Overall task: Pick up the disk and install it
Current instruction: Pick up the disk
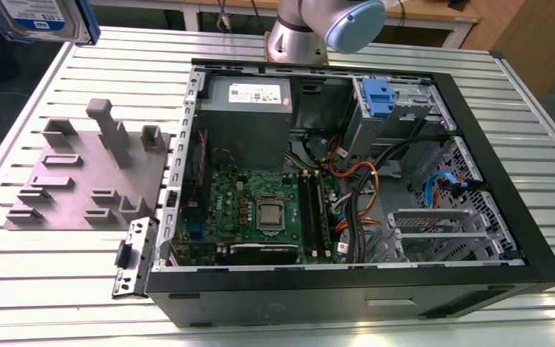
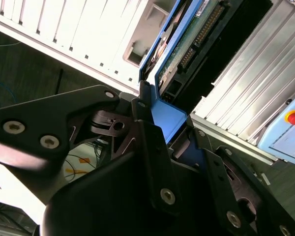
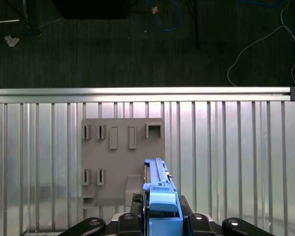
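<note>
In the first wrist view we saw the pincer [image 3: 161,222] closed on the disk [image 3: 156,177], clamping it by the blue bracket [image 3: 162,201] at its near end. The disk stood edge-on, held in the air over the grey fixture plate [image 3: 113,152] that lay on the slatted desk [image 3: 236,147]. In the exterior view the disk hung at the upper left corner, well apart from the open computer case [image 1: 355,181]. A blue tab [image 1: 379,97] sat in the case's drive bay.
</note>
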Robot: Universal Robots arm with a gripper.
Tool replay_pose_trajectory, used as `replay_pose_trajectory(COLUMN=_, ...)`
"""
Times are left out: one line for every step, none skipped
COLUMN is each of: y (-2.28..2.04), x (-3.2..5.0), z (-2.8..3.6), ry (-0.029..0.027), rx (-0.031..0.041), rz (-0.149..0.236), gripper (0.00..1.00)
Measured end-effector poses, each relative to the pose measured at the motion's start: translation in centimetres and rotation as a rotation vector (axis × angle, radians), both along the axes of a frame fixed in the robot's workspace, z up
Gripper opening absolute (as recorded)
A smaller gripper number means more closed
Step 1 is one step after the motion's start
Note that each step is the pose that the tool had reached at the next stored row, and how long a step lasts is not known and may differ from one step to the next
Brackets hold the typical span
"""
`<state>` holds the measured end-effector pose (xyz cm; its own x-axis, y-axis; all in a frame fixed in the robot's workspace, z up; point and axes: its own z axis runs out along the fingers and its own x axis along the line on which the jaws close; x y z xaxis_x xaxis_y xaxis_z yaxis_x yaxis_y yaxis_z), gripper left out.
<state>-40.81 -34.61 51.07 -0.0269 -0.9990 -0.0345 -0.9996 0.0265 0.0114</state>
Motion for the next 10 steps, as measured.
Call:
replay_pose_trajectory(y=-0.07, x=0.01, z=0.0, ry=-0.0001, rx=0.0, rz=0.0, gripper=0.37)
replay_pose_trajectory(y=-0.12, x=0.02, z=0.0, ry=0.0, rx=0.0, rz=0.0, gripper=0.37)
replay_pose_trajectory(y=-0.15, x=0.02, z=0.0, ry=0.0, rx=0.0, rz=0.0, gripper=0.37)
replay_pose_trajectory(y=-0.16, x=0.03, z=0.0, ry=0.0, rx=0.0, rz=0.0, gripper=0.37)
replay_pose_trajectory(y=-0.18, x=0.04, z=0.0, ry=-0.0001, rx=0.0001, rz=0.0, gripper=0.37)
replay_pose_trajectory(y=-0.2, x=0.05, z=0.0, ry=-0.0001, rx=0.0, rz=0.0, gripper=0.37)
replay_pose_trajectory(y=-0.2, x=0.09, z=0.0, ry=-0.0001, rx=0.0001, rz=0.0, gripper=0.37)
replay_pose_trajectory(y=-0.2, x=0.15, z=0.0, ry=-0.0001, rx=0.0001, rz=0.0, gripper=0.37)
replay_pose_trajectory(y=-0.21, x=0.25, z=0.0, ry=-0.0001, rx=0.0, rz=0.0, gripper=0.37)
replay_pose_trajectory(y=-0.21, x=0.36, z=0.0, ry=-0.0001, rx=0.0001, rz=0.0, gripper=0.37)
